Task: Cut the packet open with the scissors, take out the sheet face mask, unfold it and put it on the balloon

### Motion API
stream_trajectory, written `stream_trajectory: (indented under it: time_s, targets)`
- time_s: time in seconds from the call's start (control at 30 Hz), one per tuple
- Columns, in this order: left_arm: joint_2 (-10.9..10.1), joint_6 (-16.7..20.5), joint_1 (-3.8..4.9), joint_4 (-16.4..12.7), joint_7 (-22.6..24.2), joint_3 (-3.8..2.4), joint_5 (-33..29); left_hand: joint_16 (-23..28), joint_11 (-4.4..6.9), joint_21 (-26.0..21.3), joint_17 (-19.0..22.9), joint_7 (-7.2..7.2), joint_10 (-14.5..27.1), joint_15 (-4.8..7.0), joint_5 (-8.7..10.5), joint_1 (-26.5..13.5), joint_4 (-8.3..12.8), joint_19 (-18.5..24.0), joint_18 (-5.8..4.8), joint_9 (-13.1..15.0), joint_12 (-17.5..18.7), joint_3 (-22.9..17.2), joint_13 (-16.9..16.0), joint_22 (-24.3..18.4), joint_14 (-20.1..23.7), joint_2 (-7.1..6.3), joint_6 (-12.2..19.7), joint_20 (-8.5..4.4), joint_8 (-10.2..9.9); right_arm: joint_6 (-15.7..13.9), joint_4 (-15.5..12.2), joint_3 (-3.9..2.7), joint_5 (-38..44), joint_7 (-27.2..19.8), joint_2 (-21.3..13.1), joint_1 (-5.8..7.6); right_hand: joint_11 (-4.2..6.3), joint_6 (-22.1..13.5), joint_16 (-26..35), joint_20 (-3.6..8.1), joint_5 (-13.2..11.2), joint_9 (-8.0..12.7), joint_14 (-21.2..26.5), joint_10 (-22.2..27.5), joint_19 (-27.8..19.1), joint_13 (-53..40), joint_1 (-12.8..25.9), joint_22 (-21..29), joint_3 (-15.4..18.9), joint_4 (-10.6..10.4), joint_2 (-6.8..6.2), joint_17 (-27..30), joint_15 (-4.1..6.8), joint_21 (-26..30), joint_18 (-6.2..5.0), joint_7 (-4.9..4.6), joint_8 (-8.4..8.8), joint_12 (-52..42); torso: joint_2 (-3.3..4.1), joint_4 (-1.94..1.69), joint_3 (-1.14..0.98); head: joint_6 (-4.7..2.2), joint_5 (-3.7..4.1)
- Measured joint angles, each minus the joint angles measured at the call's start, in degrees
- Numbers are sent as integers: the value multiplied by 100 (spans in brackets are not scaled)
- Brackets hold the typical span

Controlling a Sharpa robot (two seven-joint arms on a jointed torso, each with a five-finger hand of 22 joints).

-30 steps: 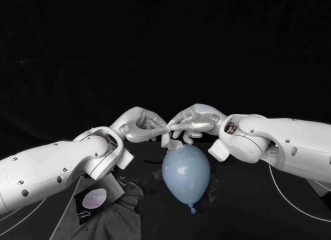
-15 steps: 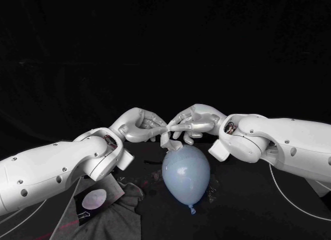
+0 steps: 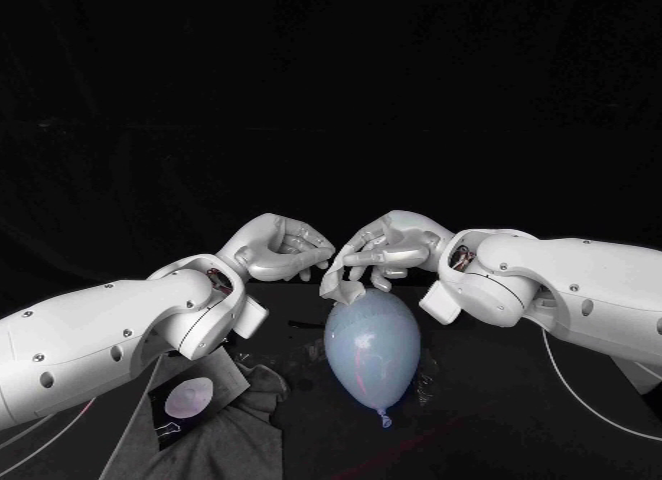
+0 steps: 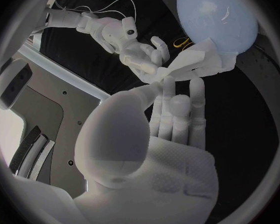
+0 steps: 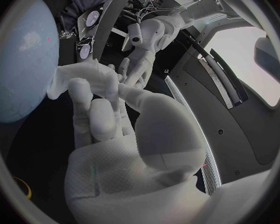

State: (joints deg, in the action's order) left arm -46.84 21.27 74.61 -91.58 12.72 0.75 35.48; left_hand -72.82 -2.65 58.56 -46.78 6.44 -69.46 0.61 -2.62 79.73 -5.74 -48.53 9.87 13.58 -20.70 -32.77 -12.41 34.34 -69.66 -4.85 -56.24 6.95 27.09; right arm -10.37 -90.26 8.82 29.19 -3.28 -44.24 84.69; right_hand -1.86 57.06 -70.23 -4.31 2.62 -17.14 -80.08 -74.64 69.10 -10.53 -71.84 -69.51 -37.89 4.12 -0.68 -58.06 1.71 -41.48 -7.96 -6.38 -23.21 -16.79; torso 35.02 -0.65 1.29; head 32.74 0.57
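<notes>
On the black table [image 3: 540, 425], a pale blue egg-shaped rubber balloon [image 3: 372, 350] lies at lower centre of the head view, its knot toward the bottom edge. At mid-frame, just above the balloon, the right hand [image 3: 396, 248] pinches the folded white sheet mask [image 4: 199, 62]. To the left, the curled left hand [image 3: 281, 250] reaches the mask's corner with its fingertips. I cannot tell whether it grips.

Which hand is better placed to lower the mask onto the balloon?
Right, probably: the right hand holds the folded mask at the top of the balloon; the left hand sits to the side, its grip unclear.
</notes>
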Motion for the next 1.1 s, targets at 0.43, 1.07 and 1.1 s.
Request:
stream_trajectory:
  time_s: [0.43, 1.07, 1.1]
  targets:
    - [0, -9, 0, 61, -45, 0, -21, -61, 6, 68, 8, -15, -7, 18, 22, -72, 30, 0, -1, 0, -56, -125, -40, 41, -58, -73, 38, 1, 89, -103, -35, 0, 33, 12, -56, 0, -17, 1, 0, 11, 16, 0, -28, -14, 29, -16, 1, -32, -7, 8, -1, -19, 12, -34, 7, 2, 0, -23, 0, 3, -4, 14, -23]
    - [129, -164, 1, 91, -253, 13, 268, 323, -277, -149, 899, 247, 549, -258, -27, -677, -283, 176, -11, 125, 312, 682, 120, -112, 570, -861, 488, 114, -184, -149, -55, 0, -4, -19, -32, -1, -21, 5, 0, 10, 14, 0, -39, -16, 28, -19, 39, -30, -63, 33, -39, -3, 1, -34, -43, 8, -1, -23, 2, 0, -1, -2, -22]
    - [133, -177, 1, 92, -258, 13, 280, 323, -269, -159, 914, 246, 581, -248, -27, -676, -295, 176, -12, 124, 312, 693, 120, -115, 582, -861, 488, 114, -184, -150, -55, 0, -6, -20, -30, -1, -21, 5, 0, 10, 13, 0, -39, -16, 28, -19, 39, -29, -64, 34, -39, -3, 1, -34, -43, 9, -1, -23, 2, 0, -1, 2, -22]
